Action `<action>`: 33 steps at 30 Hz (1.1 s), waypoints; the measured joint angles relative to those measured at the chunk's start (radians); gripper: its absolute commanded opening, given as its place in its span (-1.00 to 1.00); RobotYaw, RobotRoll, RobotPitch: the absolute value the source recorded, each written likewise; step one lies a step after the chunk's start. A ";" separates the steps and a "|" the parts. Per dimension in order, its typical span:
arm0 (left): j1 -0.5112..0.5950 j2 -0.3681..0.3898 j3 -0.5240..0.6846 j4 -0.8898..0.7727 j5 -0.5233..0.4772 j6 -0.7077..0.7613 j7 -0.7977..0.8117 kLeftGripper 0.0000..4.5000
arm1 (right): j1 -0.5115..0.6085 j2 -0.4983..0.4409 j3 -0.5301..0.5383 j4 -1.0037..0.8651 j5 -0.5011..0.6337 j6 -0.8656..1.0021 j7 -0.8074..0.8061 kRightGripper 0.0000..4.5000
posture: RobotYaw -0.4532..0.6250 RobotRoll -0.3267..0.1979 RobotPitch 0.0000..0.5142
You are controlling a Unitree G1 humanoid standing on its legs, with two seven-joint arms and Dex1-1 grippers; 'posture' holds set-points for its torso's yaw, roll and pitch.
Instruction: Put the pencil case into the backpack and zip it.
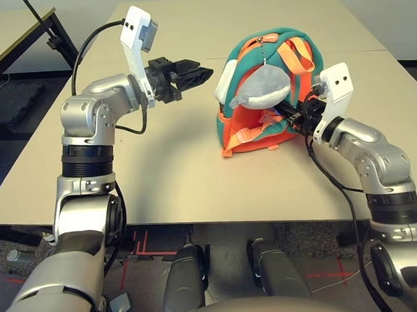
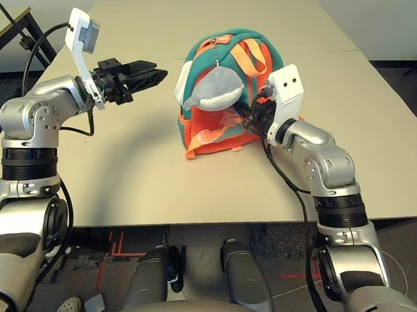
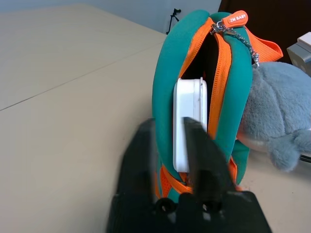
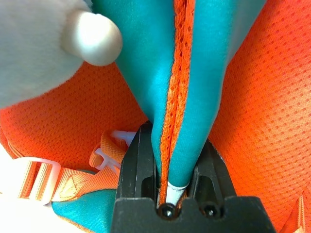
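Backpack (image 1: 275,89): small, orange panel with teal trim, standing upright on the tan table (image 1: 160,165), straps facing the robot, zipper opening along its left side parted. Pencil case (image 3: 187,121): white, hard, rounded corners; lodged edge-on in that opening, partly inside, one white end projecting at the backpack's left edge. Plush charm (image 2: 215,87): grey, fish-like, hanging on a chain from the zipper pull at the top of the backpack, resting against the strap side. Left gripper (image 1: 201,74): raised above the table just left of the backpack, apart from it, fingers pointing at the pencil case and appearing a little apart, though the wrist view blurs them. Right gripper (image 4: 170,160): at the backpack's right side, fingers clamped on a teal strap with orange edging.
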 measured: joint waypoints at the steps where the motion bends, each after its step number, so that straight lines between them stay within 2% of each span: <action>1: 0.000 0.000 -0.001 0.000 0.000 0.000 0.000 -1.00 | 0.000 0.000 0.000 0.000 0.000 0.000 0.000 -0.75 | -0.46 0.25 -0.60; 6: 0.000 -0.012 -0.010 0.001 0.000 0.001 0.000 -1.00 | 0.000 0.000 0.000 0.000 -0.001 0.000 0.000 -0.75 | -0.47 0.25 -0.60; 11: -0.001 -0.058 -0.034 0.031 0.002 -0.008 -0.006 -1.00 | 0.000 0.000 0.000 0.000 -0.001 0.001 -0.001 -0.75 | -0.47 0.25 -0.60; 20: -0.131 -0.181 -0.113 0.417 0.123 -0.241 -0.033 -1.00 | -0.017 -0.003 0.004 0.026 -0.014 -0.005 0.000 -0.75 | -0.49 0.25 -0.61; 23: -0.151 -0.206 -0.113 0.480 0.147 -0.294 -0.032 -1.00 | -0.020 -0.004 0.004 0.030 -0.020 -0.006 0.000 -0.75 | -0.50 0.25 -0.61; 27: -0.153 -0.214 -0.107 0.486 0.157 -0.307 -0.039 -1.00 | -0.019 -0.003 0.004 0.030 -0.021 -0.006 -0.003 -0.75 | -0.52 0.25 -0.60; 30: -0.138 -0.197 -0.095 0.438 0.149 -0.266 -0.055 -0.72 | -0.014 0.000 0.004 0.024 -0.021 -0.006 -0.003 -0.75 | -0.52 0.25 -0.60; 33: -0.109 -0.141 -0.085 0.323 0.111 -0.171 -0.091 -0.22 | -0.008 0.003 0.007 0.017 -0.020 -0.007 -0.003 -0.75 | -0.52 0.25 -0.60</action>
